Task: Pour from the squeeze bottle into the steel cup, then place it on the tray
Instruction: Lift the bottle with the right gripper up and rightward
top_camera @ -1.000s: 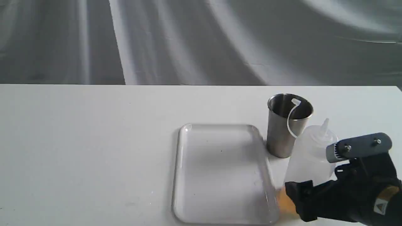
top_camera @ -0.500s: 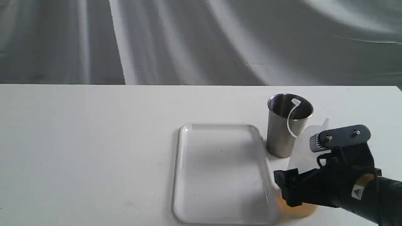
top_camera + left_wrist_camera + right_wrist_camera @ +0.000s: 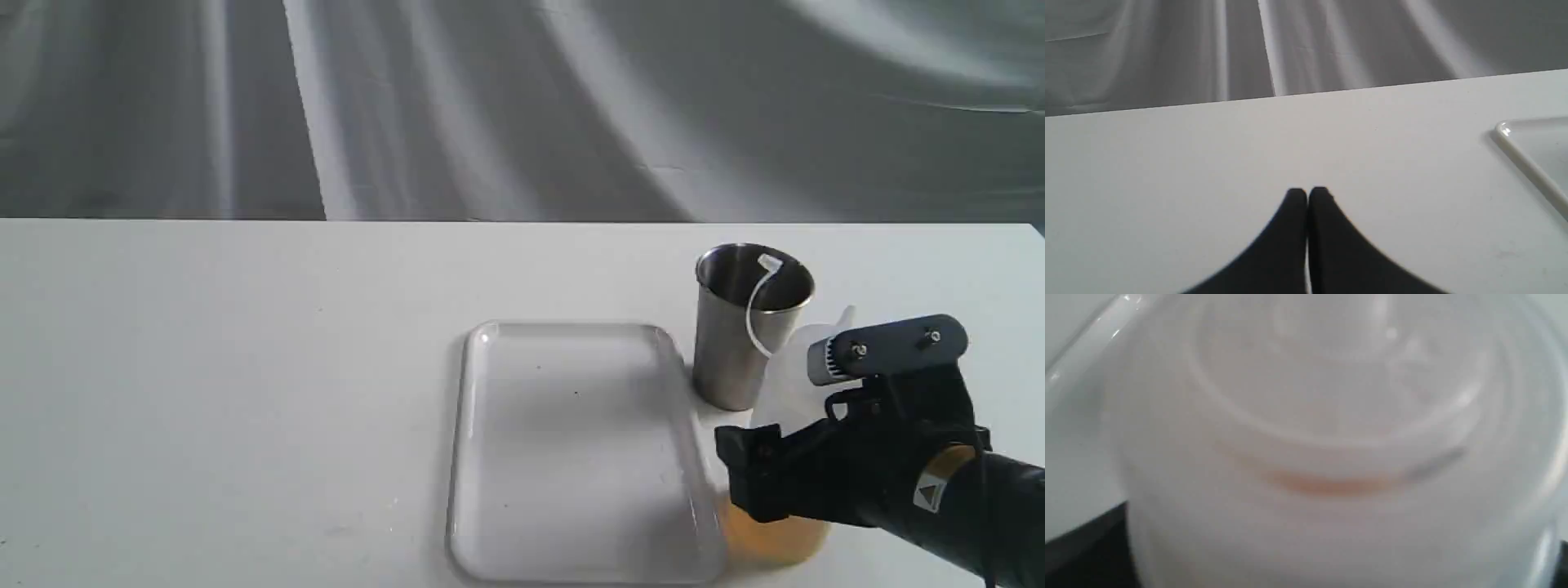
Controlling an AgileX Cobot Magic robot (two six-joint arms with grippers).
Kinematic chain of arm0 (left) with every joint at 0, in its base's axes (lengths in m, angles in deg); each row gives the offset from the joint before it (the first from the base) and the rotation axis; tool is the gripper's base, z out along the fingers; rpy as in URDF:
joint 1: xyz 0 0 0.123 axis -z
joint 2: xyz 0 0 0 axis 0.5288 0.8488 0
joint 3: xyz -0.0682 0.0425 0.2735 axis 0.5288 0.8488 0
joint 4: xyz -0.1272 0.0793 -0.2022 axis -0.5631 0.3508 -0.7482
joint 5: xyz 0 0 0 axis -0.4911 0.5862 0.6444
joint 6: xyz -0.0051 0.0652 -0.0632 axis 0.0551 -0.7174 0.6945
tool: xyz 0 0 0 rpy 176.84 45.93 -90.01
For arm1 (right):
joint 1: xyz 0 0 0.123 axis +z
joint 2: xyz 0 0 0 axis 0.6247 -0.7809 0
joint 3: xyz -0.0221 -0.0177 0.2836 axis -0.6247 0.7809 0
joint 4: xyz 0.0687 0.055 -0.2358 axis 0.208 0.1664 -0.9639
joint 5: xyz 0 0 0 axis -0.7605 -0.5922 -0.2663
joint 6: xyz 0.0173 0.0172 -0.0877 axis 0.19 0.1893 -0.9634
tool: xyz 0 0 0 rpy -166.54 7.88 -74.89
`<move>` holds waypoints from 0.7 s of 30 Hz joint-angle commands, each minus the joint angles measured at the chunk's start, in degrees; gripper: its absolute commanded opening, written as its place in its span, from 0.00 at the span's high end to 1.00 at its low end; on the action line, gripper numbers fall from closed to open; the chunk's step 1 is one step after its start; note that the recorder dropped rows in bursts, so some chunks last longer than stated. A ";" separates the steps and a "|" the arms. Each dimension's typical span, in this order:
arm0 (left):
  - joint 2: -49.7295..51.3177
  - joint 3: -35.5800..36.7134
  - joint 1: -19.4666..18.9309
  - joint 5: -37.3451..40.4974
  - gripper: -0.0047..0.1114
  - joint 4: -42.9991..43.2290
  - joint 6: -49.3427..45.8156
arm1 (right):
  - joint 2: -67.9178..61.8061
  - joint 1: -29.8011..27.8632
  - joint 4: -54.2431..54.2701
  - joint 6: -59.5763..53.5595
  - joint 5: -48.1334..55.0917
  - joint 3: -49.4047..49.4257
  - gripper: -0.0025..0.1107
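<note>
The squeeze bottle (image 3: pixel 785 377) stands on the table just right of the tray (image 3: pixel 571 457), amber liquid showing at its base. Its curling cap strap (image 3: pixel 753 320) hangs over the rim of the steel cup (image 3: pixel 727 359), which stands upright right behind it at the tray's far right corner. My right gripper (image 3: pixel 767 408) is open, one finger on each side of the bottle's body. The bottle (image 3: pixel 1331 457) fills the right wrist view, blurred. In the left wrist view my left gripper (image 3: pixel 1306 192) is shut and empty over bare table, with the tray's corner (image 3: pixel 1531 163) off to one side.
The white table (image 3: pixel 245 367) ends at a far edge with a grey draped cloth (image 3: pixel 490 106) behind it. The left arm does not show in the exterior view.
My right gripper has slid in toward the tray until its fingers straddle the bottle. Bottle, cup and tray have not moved.
</note>
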State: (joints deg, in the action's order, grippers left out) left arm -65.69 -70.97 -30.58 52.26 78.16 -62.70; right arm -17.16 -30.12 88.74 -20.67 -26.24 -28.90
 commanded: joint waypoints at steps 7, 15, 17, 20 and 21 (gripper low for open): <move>-0.15 0.25 -0.09 -0.39 0.96 -0.04 0.30 | -0.01 0.22 -0.30 2.79 -1.19 -0.30 0.60; -0.15 0.25 -0.09 -0.39 0.96 -0.04 0.08 | 1.13 0.22 -0.30 4.44 -1.22 -0.30 0.86; -0.15 0.25 -0.09 -0.39 0.96 -0.04 0.08 | 2.72 0.22 -0.30 6.52 -0.80 -0.30 0.89; -0.15 0.25 -0.09 -0.39 0.96 -0.04 0.08 | 6.74 0.22 -0.30 6.76 2.28 -0.30 0.90; -0.15 0.25 -0.09 -0.39 0.96 -0.04 0.08 | 8.88 0.22 -0.30 6.64 3.57 -0.30 0.90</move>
State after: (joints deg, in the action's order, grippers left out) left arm -65.69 -70.97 -30.58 52.26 78.16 -62.70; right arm -11.23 -30.12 88.74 -14.47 -22.54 -28.90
